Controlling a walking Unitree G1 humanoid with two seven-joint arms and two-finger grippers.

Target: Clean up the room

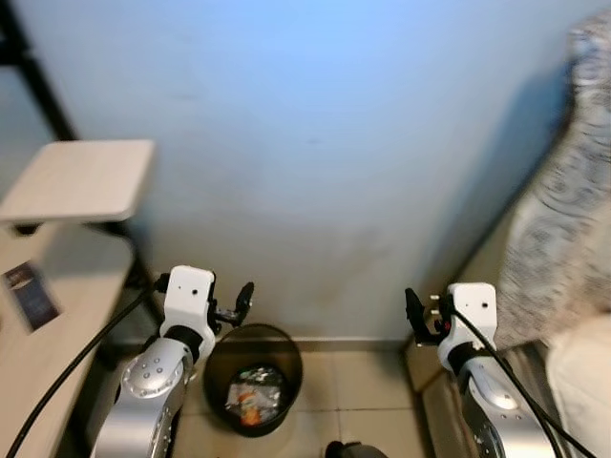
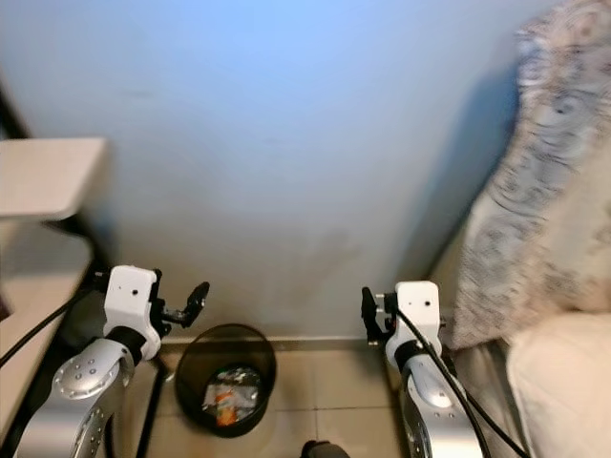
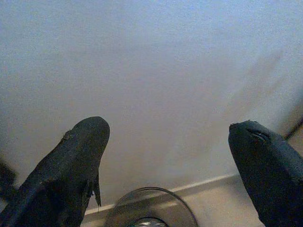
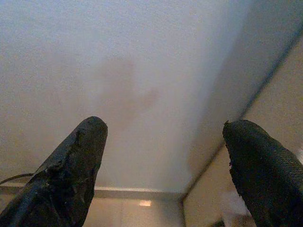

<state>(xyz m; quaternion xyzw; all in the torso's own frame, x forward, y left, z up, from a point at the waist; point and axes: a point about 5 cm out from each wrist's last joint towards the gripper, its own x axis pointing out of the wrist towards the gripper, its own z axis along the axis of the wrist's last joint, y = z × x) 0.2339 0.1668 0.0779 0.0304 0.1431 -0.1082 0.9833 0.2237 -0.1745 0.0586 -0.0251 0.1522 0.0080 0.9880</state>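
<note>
Fingers of the left gripper (image 3: 165, 165) stood spread wide with nothing between them, as the left wrist view showed; the same gripper (image 1: 239, 307) was raised in front of the blue wall (image 1: 334, 143), just above the near-left rim of the bin. To the robot's far left stood a pale wooden shelf (image 1: 81, 176) on a black frame, with a lower surface beneath it carrying a small dark card (image 1: 31, 294). The black waste bin (image 1: 252, 380) sat on the tiled floor (image 1: 358, 391) against the wall, below and slightly right of the left fingers, apart from them; crumpled wrappers (image 1: 250, 396) lay inside it. Right gripper (image 4: 163, 165) was likewise spread and empty, held up near the wall (image 1: 414, 313), well apart from the bin. At the far right hung a patterned fabric (image 1: 563, 219) over a pale cushion edge (image 1: 582, 382). Judgement: with both grippers empty and trash already in the bin, the step in hand looked like the gap between a drop-off and the next pickup. Next move would call for turning away from this corner to find more loose items, as no loose litter was seen on the floor here
</note>
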